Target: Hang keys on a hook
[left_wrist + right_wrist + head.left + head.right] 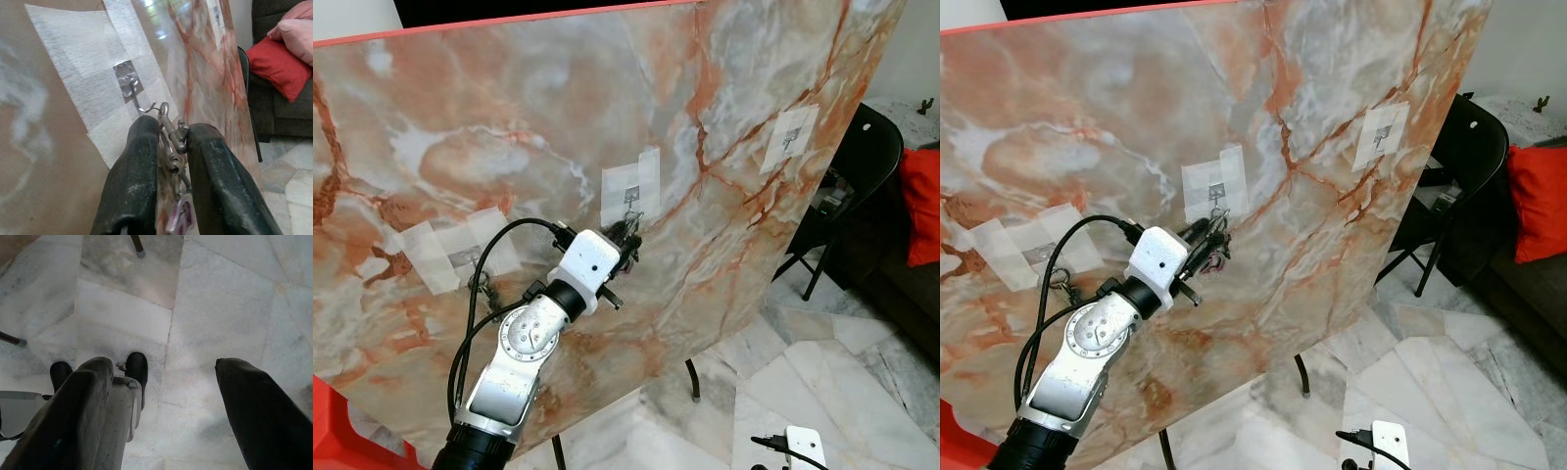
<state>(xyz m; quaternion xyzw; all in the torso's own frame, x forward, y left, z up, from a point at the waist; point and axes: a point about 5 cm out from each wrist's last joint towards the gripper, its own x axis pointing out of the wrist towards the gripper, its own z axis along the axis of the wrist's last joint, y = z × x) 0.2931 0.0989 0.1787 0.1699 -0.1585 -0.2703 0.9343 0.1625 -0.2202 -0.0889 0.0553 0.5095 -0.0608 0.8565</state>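
My left gripper (628,238) is raised against a marble-patterned board (509,117) and is shut on a bunch of keys (172,134) by its metal clasp. The clasp's ring touches the tip of a small metal hook (141,102) taped to the board's middle with white tape (631,183). A pink tag (178,215) hangs from the keys between the fingers (134,161). Another key set (481,285) hangs on the left hook (465,258). A third hook (789,135) sits at the board's upper right, bare. My right gripper (164,401) hangs low over the floor, open and holding nothing.
The board leans on thin black legs (691,377) over a marble tile floor (842,372). A black chair (862,186) and a red cushion (922,201) stand to the right. A red object (333,431) is at the lower left corner.
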